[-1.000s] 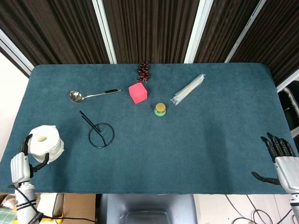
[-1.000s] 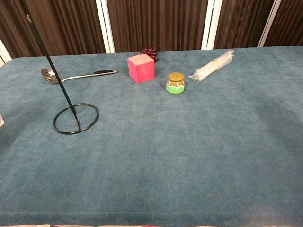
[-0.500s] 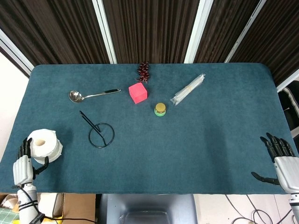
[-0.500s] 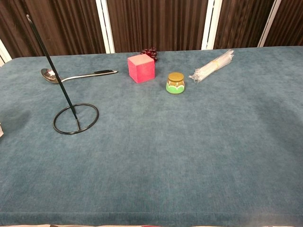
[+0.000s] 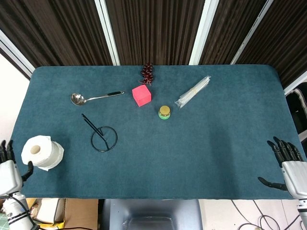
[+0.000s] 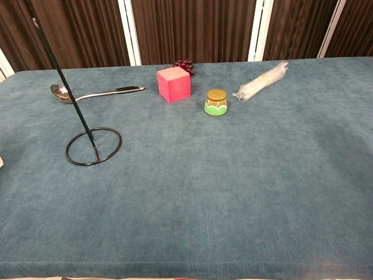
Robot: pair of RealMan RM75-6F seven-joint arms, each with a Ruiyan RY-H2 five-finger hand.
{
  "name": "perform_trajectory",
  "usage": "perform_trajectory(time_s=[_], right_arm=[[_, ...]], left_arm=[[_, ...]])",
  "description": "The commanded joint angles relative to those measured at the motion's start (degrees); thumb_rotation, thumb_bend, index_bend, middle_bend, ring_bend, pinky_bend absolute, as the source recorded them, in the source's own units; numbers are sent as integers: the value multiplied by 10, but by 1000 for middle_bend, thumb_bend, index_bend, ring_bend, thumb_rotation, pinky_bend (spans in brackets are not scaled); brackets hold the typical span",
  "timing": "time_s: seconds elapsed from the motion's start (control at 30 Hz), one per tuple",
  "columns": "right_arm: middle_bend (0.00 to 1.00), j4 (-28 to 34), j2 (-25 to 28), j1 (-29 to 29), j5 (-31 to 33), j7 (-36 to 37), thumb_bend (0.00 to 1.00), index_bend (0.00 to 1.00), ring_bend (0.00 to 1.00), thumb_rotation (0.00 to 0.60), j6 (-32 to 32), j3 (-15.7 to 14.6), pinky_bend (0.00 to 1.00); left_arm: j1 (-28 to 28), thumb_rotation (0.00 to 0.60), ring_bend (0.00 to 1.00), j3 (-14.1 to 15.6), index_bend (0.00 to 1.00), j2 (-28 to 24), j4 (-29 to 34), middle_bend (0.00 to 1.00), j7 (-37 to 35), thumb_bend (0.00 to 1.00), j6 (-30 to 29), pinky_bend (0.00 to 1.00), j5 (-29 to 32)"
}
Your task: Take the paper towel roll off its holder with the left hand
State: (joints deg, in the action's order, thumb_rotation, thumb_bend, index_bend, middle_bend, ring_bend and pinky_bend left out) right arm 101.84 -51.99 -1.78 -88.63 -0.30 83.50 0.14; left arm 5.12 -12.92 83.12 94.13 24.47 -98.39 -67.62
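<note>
The white paper towel roll [image 5: 41,152] lies on the table near the front left edge, off the black wire holder [image 5: 102,136]. The holder [image 6: 87,140] stands bare, its thin rod rising from a ring base. My left hand [image 5: 9,168] hovers just left of the roll, past the table's edge, fingers spread and apart from it. My right hand [image 5: 288,164] hovers open at the front right corner, holding nothing. Neither hand appears in the chest view, where only a sliver of the roll shows at the left edge.
A metal ladle [image 5: 93,97], a pink cube [image 5: 141,95], a bunch of dark grapes [image 5: 147,73], a small green jar with a gold lid [image 5: 164,112] and a clear packet of sticks [image 5: 193,91] lie across the far half of the blue table [image 5: 201,153].
My left hand has let go of the roll and drawn back left, off the table's edge. The roll has settled on the table, slightly lower left than before. The right hand stayed still.
</note>
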Motion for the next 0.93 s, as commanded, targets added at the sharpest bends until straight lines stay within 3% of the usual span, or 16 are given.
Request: perform_trajectory(time_s=[0.03, 0.2, 0.47, 0.93], right_arm=[[26, 0, 1, -1, 2, 2, 130, 4, 0, 600, -1, 1, 151], [25, 2, 3, -2, 5, 3, 130, 23, 0, 600, -2, 3, 151], [25, -1, 5, 2, -1, 7, 130, 74, 0, 600, 7, 2, 151], [25, 1, 10, 4, -3, 18, 131, 76, 0, 600, 12, 2, 151]], left_arm=[[8, 600, 0, 9, 0, -70, 47, 0, 12, 387, 35, 80, -40], [33, 600, 0, 30, 0, -131, 38, 0, 1, 370, 86, 38, -99], [53, 600, 0, 55, 73, -182, 83, 7, 9, 370, 159, 39, -101], [59, 600, 0, 63, 95, -197, 111, 25, 16, 369, 177, 45, -76]])
